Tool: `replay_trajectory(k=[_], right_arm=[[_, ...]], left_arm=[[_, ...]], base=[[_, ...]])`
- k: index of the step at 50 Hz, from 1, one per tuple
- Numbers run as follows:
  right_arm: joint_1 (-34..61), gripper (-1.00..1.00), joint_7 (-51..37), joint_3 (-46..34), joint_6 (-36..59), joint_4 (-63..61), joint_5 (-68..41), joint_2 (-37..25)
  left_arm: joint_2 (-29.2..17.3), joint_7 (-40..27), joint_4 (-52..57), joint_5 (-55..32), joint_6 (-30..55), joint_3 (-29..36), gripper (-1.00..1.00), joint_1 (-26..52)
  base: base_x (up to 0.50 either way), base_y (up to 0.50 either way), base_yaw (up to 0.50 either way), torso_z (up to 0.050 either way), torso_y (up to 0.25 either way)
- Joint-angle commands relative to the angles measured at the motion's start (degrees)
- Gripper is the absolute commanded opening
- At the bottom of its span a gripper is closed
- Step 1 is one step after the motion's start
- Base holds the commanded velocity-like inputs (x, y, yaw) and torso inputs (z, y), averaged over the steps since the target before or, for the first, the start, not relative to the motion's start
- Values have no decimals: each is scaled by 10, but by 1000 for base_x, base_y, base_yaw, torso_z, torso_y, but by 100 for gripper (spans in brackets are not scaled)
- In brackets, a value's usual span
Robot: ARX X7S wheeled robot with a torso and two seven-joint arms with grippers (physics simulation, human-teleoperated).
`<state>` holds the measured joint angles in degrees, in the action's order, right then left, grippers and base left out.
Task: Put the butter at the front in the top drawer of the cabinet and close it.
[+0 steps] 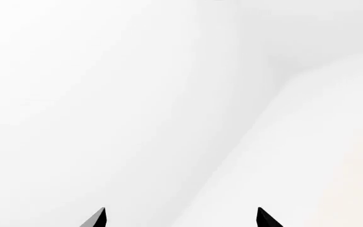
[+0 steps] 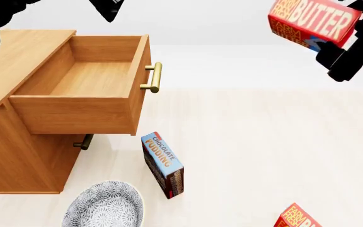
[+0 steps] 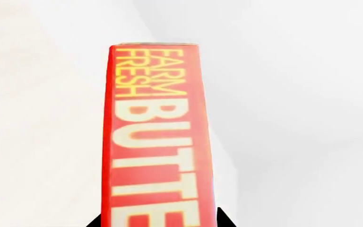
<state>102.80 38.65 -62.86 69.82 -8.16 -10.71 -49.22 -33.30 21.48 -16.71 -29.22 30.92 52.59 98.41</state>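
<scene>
Butter [image 2: 314,21] held aloft by right gripper [image 3: 159,220], at 1 o'clock in the head view.

Carton is tilted, well apart from the drawer [image 2: 87,90], which stands pulled out of the cabinet [image 2: 17,142] at 10 o'clock, its inside bare wood. Right jaws are clamped on the carton's sides in the wrist view. Left gripper [image 1: 181,218] has its fingertips spread, nothing between them. A pudding box [image 2: 162,165] stands at 6 o'clock; a patterned bowl [image 2: 102,205] lies at 7 o'clock; a second butter carton [image 2: 298,218] sits at 5 o'clock.
</scene>
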Motion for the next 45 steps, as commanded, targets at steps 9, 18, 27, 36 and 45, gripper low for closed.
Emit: replay_trajectory(k=[9,18,27,36,45], right_arm=[[13,-100,-7,0,-16,-18,41,-7],[10,-100,-9,-6,-28,-28,45,-9],[10,-100,-6,-23,-55,-52,58,-19],[15,-100,-5,-45,-104,-71,83,-31],[17,-100,-16,-55,-192,-88,107,-51]], left_arm=[[-102,-3,188,19,-21,28,100,-57],[-117,3,209,47,-64,40,100,-69],[-129,18,218,80,-123,54,100,-80],[-151,34,253,95,-148,63,100,-85],[-169,45,283,103,-164,69,100,-89]], base=[[0,0,0,0,1],[0,0,0,0,1],[0,0,0,0,1],[0,0,0,1,1],[0,0,0,0,2]])
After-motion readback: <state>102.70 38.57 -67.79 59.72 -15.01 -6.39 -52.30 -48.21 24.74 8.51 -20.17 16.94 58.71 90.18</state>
